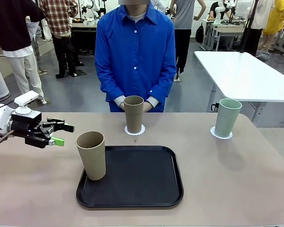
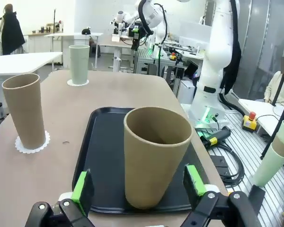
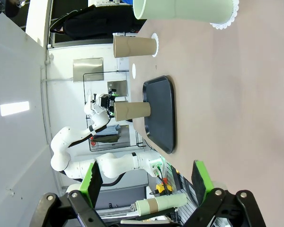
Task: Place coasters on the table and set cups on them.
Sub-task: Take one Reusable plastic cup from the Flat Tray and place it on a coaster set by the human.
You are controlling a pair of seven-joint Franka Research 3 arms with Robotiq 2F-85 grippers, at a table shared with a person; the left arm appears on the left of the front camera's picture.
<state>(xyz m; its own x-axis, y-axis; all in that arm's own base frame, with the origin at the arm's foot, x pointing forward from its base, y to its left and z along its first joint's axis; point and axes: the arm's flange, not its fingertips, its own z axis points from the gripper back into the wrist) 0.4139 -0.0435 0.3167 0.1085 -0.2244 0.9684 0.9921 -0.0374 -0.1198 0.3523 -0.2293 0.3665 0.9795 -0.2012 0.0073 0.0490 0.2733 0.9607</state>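
One tan cup [image 1: 91, 154] stands on the black tray [image 1: 146, 189], at the middle of its left side. My left gripper [image 1: 57, 135] is open just left of that cup; in the left wrist view the cup [image 2: 157, 156] stands ahead between the green pads [image 2: 80, 191], untouched. A second tan cup [image 1: 133, 113] rests on a lacy coaster [image 1: 135, 130] in front of the person. The mint cup [image 1: 226, 117] sits on its coaster [image 1: 221, 134] at the right. My right gripper [image 3: 146, 182] is open and empty over bare table [image 3: 236, 118]. A third white disc [image 3: 133, 70] lies at the table's far left end.
The person stands at the far edge behind the middle cup, hands together. A white table [image 1: 246, 71] stands beyond the right corner. The beige tabletop [image 1: 236, 179] is bare to the right of the tray.
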